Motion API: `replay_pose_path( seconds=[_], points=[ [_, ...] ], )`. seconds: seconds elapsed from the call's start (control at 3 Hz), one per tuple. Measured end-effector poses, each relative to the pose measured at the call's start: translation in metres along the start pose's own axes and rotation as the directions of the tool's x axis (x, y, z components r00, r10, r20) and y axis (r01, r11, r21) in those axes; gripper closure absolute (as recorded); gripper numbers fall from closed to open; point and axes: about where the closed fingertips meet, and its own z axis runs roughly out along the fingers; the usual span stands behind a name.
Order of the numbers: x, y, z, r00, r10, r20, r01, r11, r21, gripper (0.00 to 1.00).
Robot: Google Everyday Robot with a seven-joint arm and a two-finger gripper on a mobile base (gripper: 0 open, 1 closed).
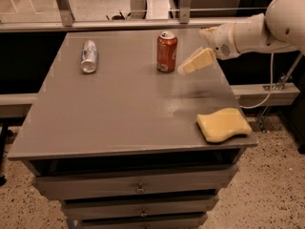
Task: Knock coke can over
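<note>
The red coke can (167,52) stands upright at the back middle of the grey table (124,113), silver top up. My gripper (187,67) reaches in from the right on a white arm (257,30). Its cream-coloured tip hangs just right of the can, a small gap away, slightly above the table top.
A silver and blue can (88,56) lies on its side at the back left. A yellow sponge (223,124) lies near the front right corner. Drawers sit under the table top. A metal rail runs behind the table.
</note>
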Motion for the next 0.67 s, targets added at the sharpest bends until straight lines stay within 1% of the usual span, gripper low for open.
replay_pose_path(
  seconds=[0.33,0.67],
  points=[
    [-0.003,-0.012,0.03,0.994,0.036,0.104,-0.03,0.9978,-0.059,0.0],
    [-0.013,-0.012,0.056,0.975,0.061,0.215,-0.033,0.9906,-0.133,0.0]
  ],
)
